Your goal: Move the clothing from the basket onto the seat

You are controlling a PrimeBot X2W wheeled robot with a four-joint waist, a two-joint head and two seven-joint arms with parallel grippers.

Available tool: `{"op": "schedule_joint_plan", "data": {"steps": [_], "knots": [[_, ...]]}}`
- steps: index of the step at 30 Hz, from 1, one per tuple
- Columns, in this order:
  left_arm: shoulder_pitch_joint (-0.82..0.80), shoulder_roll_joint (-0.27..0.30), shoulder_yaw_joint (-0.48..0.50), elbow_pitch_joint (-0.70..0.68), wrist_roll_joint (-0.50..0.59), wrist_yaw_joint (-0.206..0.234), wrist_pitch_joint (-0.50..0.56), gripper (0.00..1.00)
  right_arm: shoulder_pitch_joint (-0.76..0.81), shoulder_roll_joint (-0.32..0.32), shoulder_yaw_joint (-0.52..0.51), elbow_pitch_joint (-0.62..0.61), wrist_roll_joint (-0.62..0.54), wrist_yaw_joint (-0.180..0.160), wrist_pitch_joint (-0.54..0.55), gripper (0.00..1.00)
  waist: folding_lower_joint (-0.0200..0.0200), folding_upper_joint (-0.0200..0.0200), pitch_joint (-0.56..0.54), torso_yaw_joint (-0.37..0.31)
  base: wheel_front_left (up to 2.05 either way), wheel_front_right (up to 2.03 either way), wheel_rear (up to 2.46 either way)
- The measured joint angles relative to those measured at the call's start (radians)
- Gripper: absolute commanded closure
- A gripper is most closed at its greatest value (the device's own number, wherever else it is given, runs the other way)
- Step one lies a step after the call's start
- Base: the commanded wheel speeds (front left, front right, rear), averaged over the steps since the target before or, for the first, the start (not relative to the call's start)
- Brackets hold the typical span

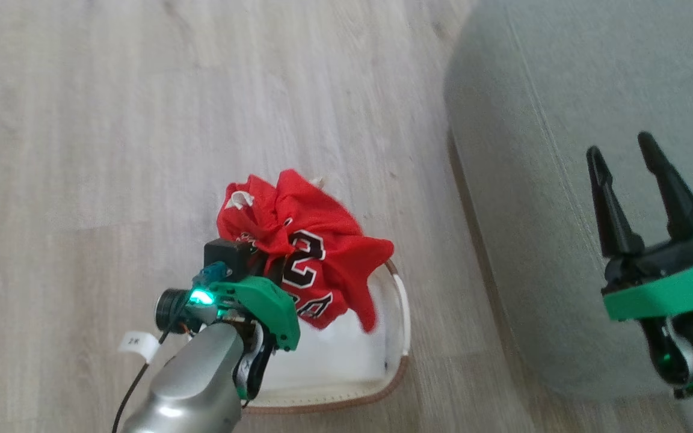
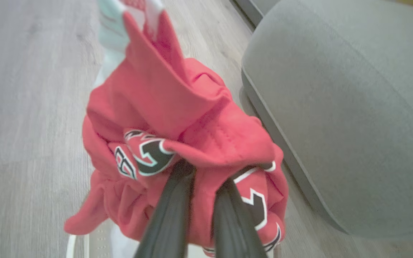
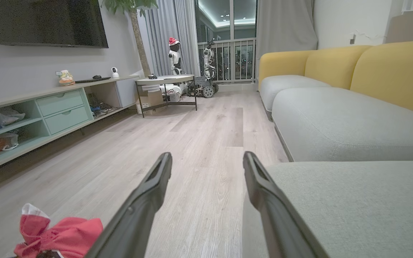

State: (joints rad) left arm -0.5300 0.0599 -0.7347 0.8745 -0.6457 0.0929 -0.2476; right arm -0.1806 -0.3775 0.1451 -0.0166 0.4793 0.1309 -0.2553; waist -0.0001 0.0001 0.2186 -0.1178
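Head view, taking the basket point(image 1: 405, 313) as the mark: at the basket's left rim the left pincer point(image 1: 265, 255) comes in from above, its tips buried in the clothing point(image 1: 310, 240) and drawn narrow on a fold of it. The clothing, a bunched red jersey with black-and-white numerals, hangs over the far part of the basket, above the white liner; I cannot tell whether its lowest folds touch the liner. The basket stands on the pale wooden floor point(image 1: 142, 120). Just right of the basket lies the grey-green seat point(image 1: 563, 180). Farther right of the basket, over the seat, the right pincer point(image 1: 618, 146) stands wide and holds nothing. Left wrist view: the left pincer point(image 2: 206, 175) pinches the clothing point(image 2: 177, 107), with a strip of the basket point(image 2: 95, 243) below it and the seat point(image 2: 353, 125) to the right. Right wrist view: the clothing point(image 3: 59, 233) sits low on the left, the right pincer point(image 3: 207, 156) gapes, and the seat point(image 3: 353, 200) lies under its right finger
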Motion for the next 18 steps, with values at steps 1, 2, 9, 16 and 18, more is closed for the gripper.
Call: {"op": "schedule_joint_plan", "data": {"steps": [1, 2, 9, 16, 18], "knots": [[0.010, 0.005, 0.007, -0.033, 0.012, 0.003, 0.000, 1.00, 0.010, 0.002, -0.001, 0.001, -0.004, 0.000, 0.000, 0.00, 0.0000, 0.0000, -0.015, 0.011, 0.00, 0.00, 0.00], [0.018, 0.011, 0.012, -0.065, 0.026, 0.006, 0.000, 1.00, 0.018, 0.005, -0.001, 0.003, -0.007, 0.000, 0.000, 0.00, 0.0000, 0.0000, -0.028, 0.023, 0.00, 0.00, 0.00], [0.043, 0.040, 0.035, -0.274, 0.081, 0.012, 0.000, 1.00, 0.056, 0.037, 0.005, 0.016, -0.022, 0.000, 0.000, 0.00, 0.0000, 0.0000, -0.114, 0.083, 0.00, 0.00, 0.00], [0.039, 0.080, 0.022, -0.473, 0.106, 0.009, 0.046, 1.00, 0.104, 0.059, 0.030, 0.025, -0.034, 0.000, 0.000, 0.00, 0.0000, 0.0000, -0.172, 0.123, 0.00, 0.00, 0.00], [0.030, 0.090, 0.015, -0.533, 0.107, 0.010, 0.077, 1.00, 0.113, 0.059, 0.040, 0.028, -0.039, 0.000, 0.000, 0.00, 0.0000, 0.0000, -0.182, 0.131, 0.00, 0.00, 0.00]]}}
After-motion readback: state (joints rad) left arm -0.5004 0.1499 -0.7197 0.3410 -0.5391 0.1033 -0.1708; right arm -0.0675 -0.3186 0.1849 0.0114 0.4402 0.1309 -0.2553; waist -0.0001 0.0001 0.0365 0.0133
